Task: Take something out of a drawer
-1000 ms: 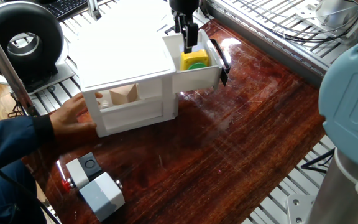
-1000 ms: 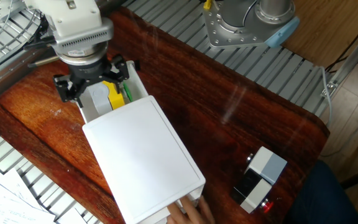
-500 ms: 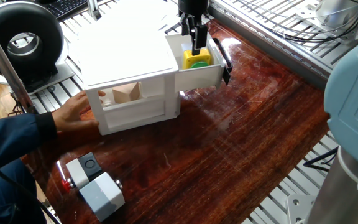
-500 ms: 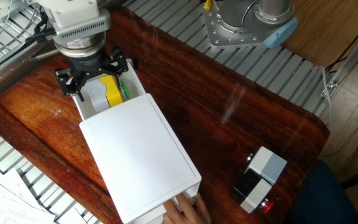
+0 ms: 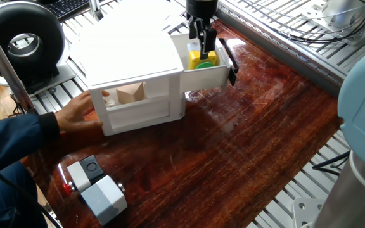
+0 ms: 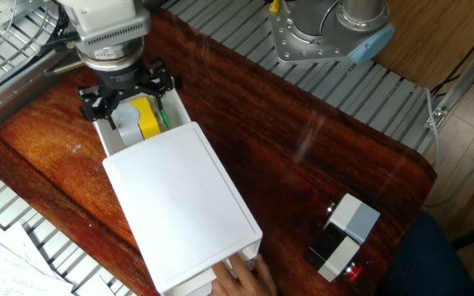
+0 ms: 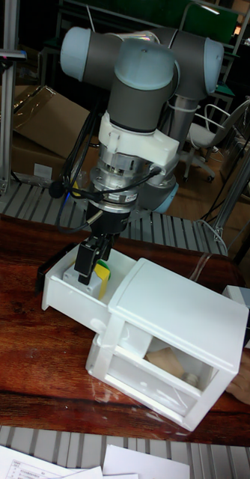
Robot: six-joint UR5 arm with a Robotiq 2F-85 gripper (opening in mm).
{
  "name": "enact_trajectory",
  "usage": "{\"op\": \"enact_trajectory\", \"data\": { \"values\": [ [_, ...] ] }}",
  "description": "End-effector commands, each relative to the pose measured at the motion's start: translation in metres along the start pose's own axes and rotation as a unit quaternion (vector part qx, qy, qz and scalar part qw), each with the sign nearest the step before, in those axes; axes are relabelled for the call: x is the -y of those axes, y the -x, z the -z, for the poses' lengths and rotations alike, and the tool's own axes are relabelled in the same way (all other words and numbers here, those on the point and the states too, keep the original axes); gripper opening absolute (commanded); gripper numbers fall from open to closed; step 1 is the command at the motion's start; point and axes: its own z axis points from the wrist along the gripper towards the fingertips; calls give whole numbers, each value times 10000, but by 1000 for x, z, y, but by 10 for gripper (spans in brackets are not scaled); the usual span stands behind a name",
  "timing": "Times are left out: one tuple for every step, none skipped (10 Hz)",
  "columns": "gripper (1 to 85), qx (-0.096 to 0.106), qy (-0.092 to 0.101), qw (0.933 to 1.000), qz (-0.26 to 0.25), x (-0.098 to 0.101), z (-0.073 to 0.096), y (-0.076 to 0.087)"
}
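Note:
The white drawer stands pulled out of the white cabinet, its black bar handle at the outer end. Inside lies the yellow block with a green disc, also visible from above and in the tall view. My gripper reaches straight down into the drawer, open, its fingers at the block's side. Whether a finger touches the block is hidden.
A person's hand rests against the cabinet's far end. A tan wedge shows in the cabinet's open front. A grey box with a red button sits on the wooden table near its edge. Metal grating surrounds the table.
The cabinet with its drawer has slid a little along the table, and my gripper has moved the same way with it, staying down in the drawer by the block.

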Motion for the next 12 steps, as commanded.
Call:
{"op": "enact_trajectory", "data": {
  "values": [
    [787,86,-20,10000,-11,-3,-5,0],
    [787,92,-34,10000,-4,-2,-5,0],
    [787,96,-66,9999,35,3,-7,-2],
    [787,106,-70,9999,65,7,-8,-5],
    [787,107,-53,9999,88,9,-8,-7],
    [787,100,-56,9999,88,10,-9,-8],
    [787,79,-65,9999,73,11,-10,-8],
    [787,76,-57,9999,58,11,-12,-8],
    [787,94,-41,9999,42,11,-14,-7],
    [787,113,-25,9999,34,11,-15,-7],
    [787,119,2,9999,4,9,-15,-6],
    [787,139,53,9999,-58,7,-16,-5]
  ]
}}
